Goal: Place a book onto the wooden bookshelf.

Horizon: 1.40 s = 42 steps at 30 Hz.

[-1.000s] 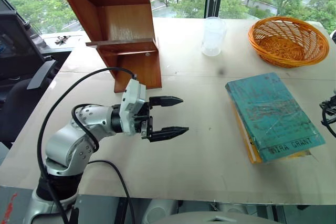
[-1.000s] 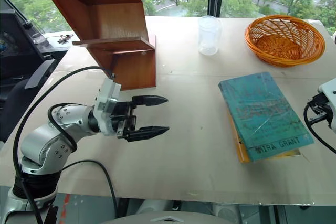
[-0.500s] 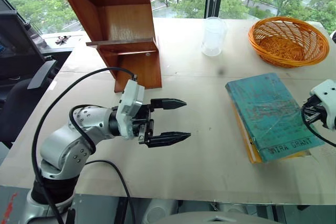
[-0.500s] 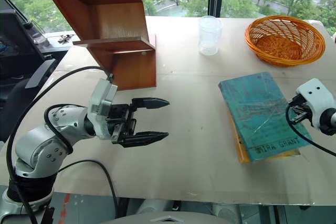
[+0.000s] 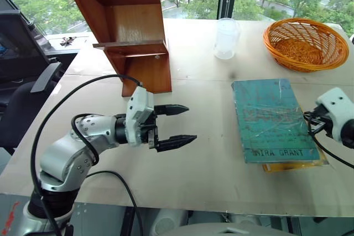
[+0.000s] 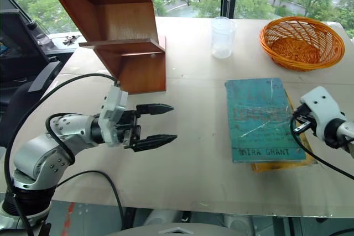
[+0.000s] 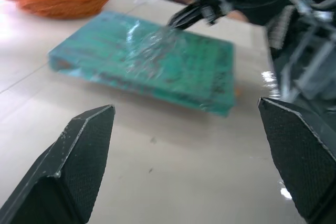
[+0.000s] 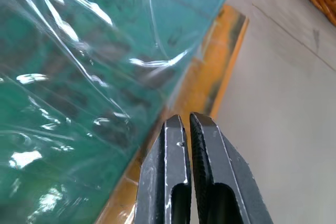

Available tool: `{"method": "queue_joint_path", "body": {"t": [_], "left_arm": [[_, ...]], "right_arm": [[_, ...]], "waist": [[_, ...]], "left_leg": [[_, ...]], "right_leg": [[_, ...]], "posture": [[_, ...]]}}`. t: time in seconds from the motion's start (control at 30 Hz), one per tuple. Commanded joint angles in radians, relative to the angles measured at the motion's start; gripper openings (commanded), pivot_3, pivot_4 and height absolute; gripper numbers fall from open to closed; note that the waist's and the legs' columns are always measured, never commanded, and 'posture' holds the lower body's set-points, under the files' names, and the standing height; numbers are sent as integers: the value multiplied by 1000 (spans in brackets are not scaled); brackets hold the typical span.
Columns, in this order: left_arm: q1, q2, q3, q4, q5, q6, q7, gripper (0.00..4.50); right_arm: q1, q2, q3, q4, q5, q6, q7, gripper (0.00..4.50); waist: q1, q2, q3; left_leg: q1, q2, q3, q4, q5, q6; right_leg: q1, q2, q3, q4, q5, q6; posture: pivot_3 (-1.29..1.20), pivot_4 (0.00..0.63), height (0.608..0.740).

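Note:
The teal-green book (image 5: 269, 119) lies flat at the right of the table (image 5: 210, 169), lettered edge toward me, on top of a yellow book (image 5: 293, 165). My right gripper (image 6: 297, 125) is shut, and its tips (image 8: 181, 121) sit at the teal book's right edge, over the strip of yellow cover that shows. It holds nothing. My left gripper (image 5: 191, 122) hovers open over the middle of the table, pointing right toward the book (image 7: 152, 61), well short of it. The wooden bookshelf (image 5: 133, 31) stands at the back left, just behind the left gripper.
An orange wicker basket (image 5: 301, 63) sits at the back right, and a clear plastic cup (image 5: 225, 38) stands between it and the shelf. A black chair (image 5: 22, 98) is off the table's left edge. The window runs behind the table.
The right gripper came in from the right to the book's edge. The teal book swung its near end to the left and now lies askew over the yellow one.

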Motion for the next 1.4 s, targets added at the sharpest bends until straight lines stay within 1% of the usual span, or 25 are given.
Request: {"method": "queue_joint_path", "body": {"t": [0.03, 0.07, 0.1, 0.13, 0.17, 0.2, 0.23, 0.3, 0.33, 0.43, 0.53, 0.57, 0.6, 0.67, 0.77, 0.87, 0.97, 1.07, 1.2, 1.3, 1.33, 1.4], "left_arm": [[-57, -30, -32, 51, -82, 181, 87, 4500], [-85, -47, -32, 77, -125, 236, 100, 4500], [-115, -65, -26, 109, -171, 295, 114, 4500], [-158, -89, -30, 176, -204, 388, 146, 4500], [-189, -103, -31, 224, -222, 451, 168, 4500], [-212, -116, -32, 266, -232, 487, 172, 4500], [-245, -141, -20, 327, -262, 550, 191, 4500], [-313, -210, -9, 458, -273, 635, 240, 4500], [-349, -252, -2, 524, -272, 677, 274, 4500], [-419, -340, 13, 638, -256, 741, 324, 4500], [-479, -473, 22, 768, -227, 738, 372, 4500], [-490, -497, 26, 799, -215, 734, 379, 4500], [-499, -519, 15, 831, -187, 716, 386, 4500], [-513, -591, -13, 900, -134, 660, 386, 4500], [-542, -666, -67, 1000, -45, 550, 325, 4500], [-601, -737, -50, 1136, 6, 461, 285, 4500], [-639, -784, -46, 1226, 45, 415, 246, 4500], [-655, -809, -29, 1267, 67, 405, 225, 3657], [-654, -820, 13, 1273, 39, 481, 195, 1841], [-656, -825, 56, 1264, 24, 530, 196, 349], [-654, -819, 67, 1250, 22, 543, 198, 28], [-650, -792, 85, 1209, 12, 566, 192, 28]], "right_arm": [[153, 58, -327, -74, 55, -130, 172, 844], [210, 105, -387, -101, 92, -169, 224, 1400], [257, 154, -438, -132, 148, -207, 278, 1842], [353, 214, -483, -162, 184, -266, 369, 2265], [417, 254, -508, -184, 210, -303, 427, 2722], [465, 284, -520, -195, 213, -332, 452, 3145], [499, 317, -538, -208, 248, -339, 458, 3709], [551, 379, -579, -244, 323, -364, 456, 4473], [578, 407, -594, -266, 352, -383, 459, 4473], [637, 449, -600, -318, 401, -411, 443, 4473], [701, 520, -570, -354, 381, -485, 442, 4473], [710, 533, -559, -361, 376, -500, 433, 4473], [717, 545, -545, -372, 374, -509, 418, 4473], [723, 574, -535, -397, 379, -540, 380, 4473], [742, 600, -505, -428, 371, -566, 333, 4473], [777, 636, -472, -456, 358, -594, 297, 4473], [809, 663, -439, -464, 334, -627, 281, 4473], [832, 673, -423, -470, 328, -658, 265, 4500], [832, 671, -392, -464, 318, -686, 241, 4500], [824, 666, -362, -450, 318, -703, 230, 4500], [820, 660, -351, -442, 312, -709, 229, 4500], [801, 644, -333, -429, 310, -714, 224, 4500]], "waist": [[7, 0, 0], [10, 0, 0], [10, 0, 0], [13, -1, 0], [11, -1, 0], [6, -1, 0], [2, 0, -1], [-11, 2, -2], [-15, 2, -2], [-23, 0, -2], [-16, -1, -2], [-16, -1, -2], [-17, -1, -2], [-16, -1, -2], [-15, -1, -2], [-2, -1, -2], [5, -1, -2], [5, -1, -2], [4, -1, -2], [5, -1, -3], [5, -1, -3], [4, -1, -2]], "left_leg": [[0, 0, 0, 0, 0, 0], [0, 0, 0, 0, 0, 0], [1, 0, 0, 0, 0, 0], [1, 0, -2, 0, 0, 0], [1, 0, -3, 0, 0, 0], [3, 0, -4, 0, 0, 0], [4, 1, -4, 0, 0, 0], [6, 1, -1, 0, 0, 0], [6, 0, -1, 1, 0, 1], [7, 0, 0, 2, 0, 1], [6, 0, -1, 2, 0, 0], [6, 0, -2, 2, 0, 0], [5, 0, -1, 2, 0, 0], [5, 0, -1, 2, 0, 0], [4, 0, 0, 2, 0, 0], [4, -1, -1, 2, 0, 0], [4, -1, -1, 2, 0, 0], [4, -1, 0, 2, 0, 0], [4, -1, 0, 1, 0, 0], [4, -1, 0, 1, 0, 0], [4, -1, -1, 1, 0, 0], [4, -1, 0, 1, 0, 0]], "right_leg": [[0, 0, 1, 0, 0, 0], [0, 1, 0, 0, 0, 0], [0, 2, 0, 1, 0, 0], [0, 2, 0, 1, 0, 0], [1, 2, -1, 1, 0, 0], [3, 3, -3, 2, 0, 0], [4, 3, -2, 2, 0, 0], [5, 3, 1, 3, 0, 0], [5, 3, 2, 2, 1, 1], [5, 3, 2, 3, 2, 3], [5, 3, 2, 3, 2, 3], [5, 3, 2, 2, 2, 3], [4, 3, 2, 2, 2, 3], [4, 2, 3, 2, 2, 3], [4, 2, 3, 0, 2, 3], [4, 2, 2, 0, 2, 3], [4, 2, 2, 1, 2, 3], [4, 2, 3, 0, 1, 3], [3, 2, 3, 1, 1, 3], [2, 2, 3, 1, 1, 3], [3, 3, 3, 1, 1, 3], [3, 3, 3, 1, 1, 3]], "posture": [[0, 150, 740], [0, 150, 740], [0, 150, 740], [0, 150, 740], [0, 150, 740], [0, 150, 740], [0, 150, 740], [0, 150, 740], [0, 150, 740], [0, 150, 740], [0, 150, 740], [0, 150, 740], [0, 150, 740], [0, 150, 740], [0, 150, 740], [0, 150, 740], [0, 150, 740], [0, 150, 740], [0, 150, 740], [0, 150, 740], [0, 150, 740], [0, 150, 740]]}}
